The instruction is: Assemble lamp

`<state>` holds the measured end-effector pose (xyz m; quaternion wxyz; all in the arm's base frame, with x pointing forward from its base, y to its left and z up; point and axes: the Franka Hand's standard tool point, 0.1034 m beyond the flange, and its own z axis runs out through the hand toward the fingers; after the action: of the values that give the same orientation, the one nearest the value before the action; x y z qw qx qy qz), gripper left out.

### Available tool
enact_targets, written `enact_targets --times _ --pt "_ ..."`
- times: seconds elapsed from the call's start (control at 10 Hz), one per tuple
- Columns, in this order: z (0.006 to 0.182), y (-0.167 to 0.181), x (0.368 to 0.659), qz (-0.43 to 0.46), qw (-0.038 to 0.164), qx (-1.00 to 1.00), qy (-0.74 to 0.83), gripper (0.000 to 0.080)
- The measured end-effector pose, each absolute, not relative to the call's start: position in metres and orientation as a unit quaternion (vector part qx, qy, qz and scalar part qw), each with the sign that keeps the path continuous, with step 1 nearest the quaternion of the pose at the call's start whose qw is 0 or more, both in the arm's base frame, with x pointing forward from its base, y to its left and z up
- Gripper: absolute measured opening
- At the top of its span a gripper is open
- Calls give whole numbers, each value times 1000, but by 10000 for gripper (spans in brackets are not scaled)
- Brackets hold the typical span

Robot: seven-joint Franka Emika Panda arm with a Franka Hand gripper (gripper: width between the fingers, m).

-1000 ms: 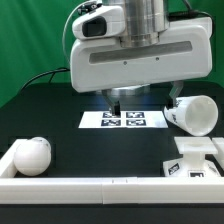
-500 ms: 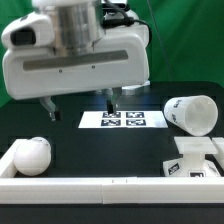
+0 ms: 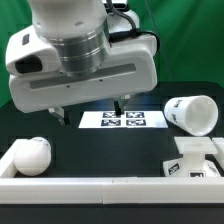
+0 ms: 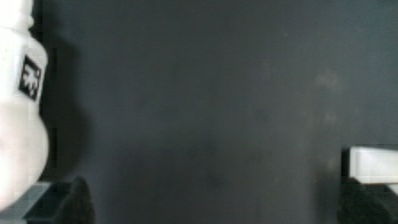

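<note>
My gripper (image 3: 91, 112) hangs w/ jaws wide apart, nothing btwn them, over the black table (image 3: 100, 150) by the marker board (image 3: 128, 120), w/ the bulb (image 3: 32, 155) at the exterior view's near left by the white rail (image 3: 100, 185), the shade (image 3: 193, 113) on its side at the right & the base (image 3: 197, 158) nearer, below it.

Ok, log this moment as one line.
fingers: open, empty | bulb: exterior view's left, untouched | shade: on its side, exterior view's right | base: nearer camera than shade
</note>
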<state>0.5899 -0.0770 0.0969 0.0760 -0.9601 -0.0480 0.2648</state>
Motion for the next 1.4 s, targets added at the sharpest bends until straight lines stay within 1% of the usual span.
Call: enact_targets --times 0.1,0.2,0.3,0.4,0.5,0.9,1.0,1.1,1.2,1.3,1.4 --pt "95 -93 584 321 72 -943 -50 698" --pt "92 -117 589 358 39 -931 -55 698" --pt "91 -133 590 379 15 -922 -77 698" --pt "92 -137 581 392 22 -916 -79 698" --pt "95 -131 575 397 24 -914 -80 698" --pt "93 -129 572 393 25 -916 -82 698" --pt "92 -135 572 393 16 -916 -74 698" --pt "90 -151 571 394 -13 -918 -46 698" --pt "87 -161 572 390 -33 -920 -12 698" --pt "83 -176 568 395 -20 -918 -21 698" --pt "78 -184 567 382 5 -924 -1 698"
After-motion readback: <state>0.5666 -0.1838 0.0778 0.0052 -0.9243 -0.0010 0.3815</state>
